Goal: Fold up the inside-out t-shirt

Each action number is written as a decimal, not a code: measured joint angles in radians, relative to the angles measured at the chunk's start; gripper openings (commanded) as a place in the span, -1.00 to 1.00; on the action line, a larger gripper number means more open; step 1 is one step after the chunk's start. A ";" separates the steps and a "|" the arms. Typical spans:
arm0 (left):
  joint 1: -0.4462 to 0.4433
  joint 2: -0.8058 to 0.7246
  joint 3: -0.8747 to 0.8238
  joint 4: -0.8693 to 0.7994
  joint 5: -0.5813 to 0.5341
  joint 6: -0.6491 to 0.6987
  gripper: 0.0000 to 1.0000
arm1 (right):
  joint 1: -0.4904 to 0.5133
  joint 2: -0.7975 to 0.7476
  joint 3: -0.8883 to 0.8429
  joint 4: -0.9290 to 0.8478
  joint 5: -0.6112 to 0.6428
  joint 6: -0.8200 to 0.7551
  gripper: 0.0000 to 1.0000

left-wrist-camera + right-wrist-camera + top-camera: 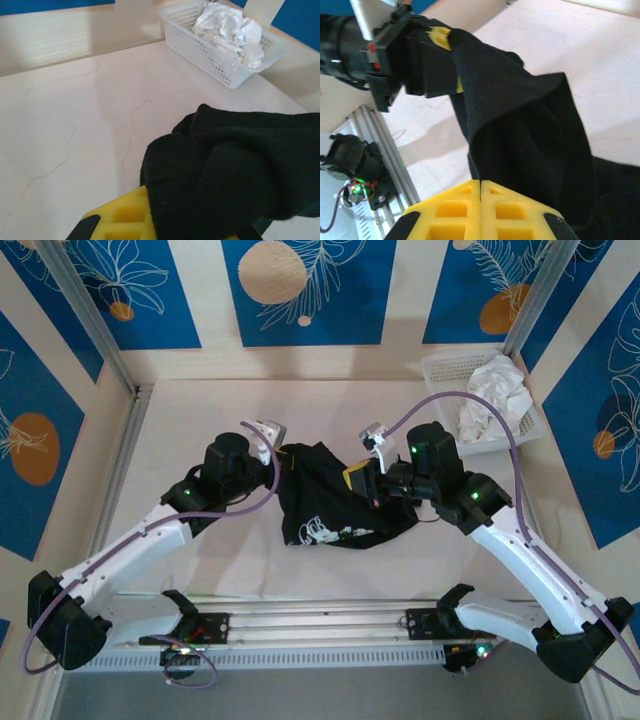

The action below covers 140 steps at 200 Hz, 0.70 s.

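The inside-out t-shirt (335, 505) is a black, soft bundle in the middle of the table (200, 410), slung between the two arms. It is bunched and creased, with a small white print near its lower edge. The left gripper (449, 57) is clamped on one corner, the cloth pinched between its yellow pads and draped over them. The right gripper (480, 185) has its yellow fingers pressed tight together, and a fold of the shirt runs into them. Sleeves, collar and hem are lost in the folds, and I cannot tell which part either claw holds. At the far right corner a white basket (200, 47) holds a crumpled white cloth (230, 27).
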 measured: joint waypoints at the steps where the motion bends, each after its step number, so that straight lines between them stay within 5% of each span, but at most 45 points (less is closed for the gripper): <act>1: 0.000 0.001 0.001 0.000 -0.001 0.001 -1.00 | 0.001 0.000 0.001 -0.003 0.003 0.002 -1.00; 29: 0.010 0.030 0.006 -0.038 -0.023 0.024 -1.00 | 0.013 -0.007 0.022 -0.096 0.179 0.015 -1.00; 57: 0.010 0.030 -0.006 -0.012 0.094 0.031 -1.00 | -0.017 0.032 0.015 -0.109 0.305 0.018 -1.00; 91: 0.010 0.030 -0.008 0.011 0.177 0.023 -1.00 | -0.085 0.127 -0.066 -0.050 0.300 0.040 -0.36; 140: 0.010 -0.018 -0.126 0.112 0.232 -0.013 -1.00 | -0.204 0.167 -0.201 0.032 0.183 0.093 -0.14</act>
